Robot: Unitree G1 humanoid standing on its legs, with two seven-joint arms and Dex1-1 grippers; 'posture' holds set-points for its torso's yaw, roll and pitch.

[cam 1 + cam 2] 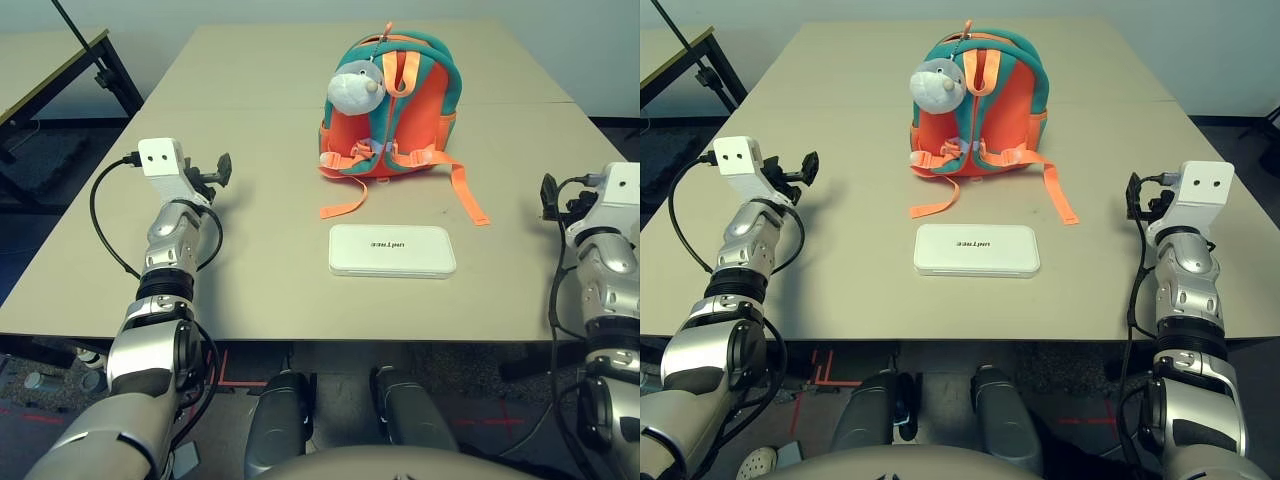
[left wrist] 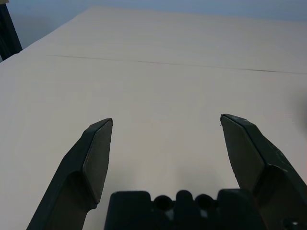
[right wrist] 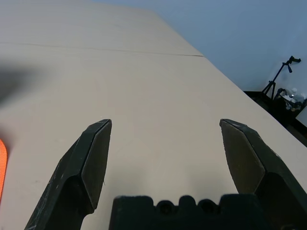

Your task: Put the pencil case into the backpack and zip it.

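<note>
The white pencil case point(image 1: 392, 250) lies flat on the table near the front middle, dark lettering on top. Just behind it stands the orange backpack point(image 1: 393, 108) with teal trim, its straps trailing forward and the grey plush dolphin point(image 1: 356, 88) hanging at its front. My left gripper point(image 1: 220, 172) hovers at the left side of the table, open, nothing between its fingers point(image 2: 98, 155). My right gripper point(image 1: 1133, 196) is at the right side, open and empty as well, its fingers point(image 3: 93, 158) spread over bare table. Both grippers are well apart from the case and backpack.
An orange strap end point(image 3: 2, 167) shows at the edge of the right wrist view. A second table point(image 1: 45, 60) with a black frame stands at the back left. A tripod point(image 3: 283, 72) stands off beyond the table's right side. A seam crosses the tabletop point(image 1: 250, 110).
</note>
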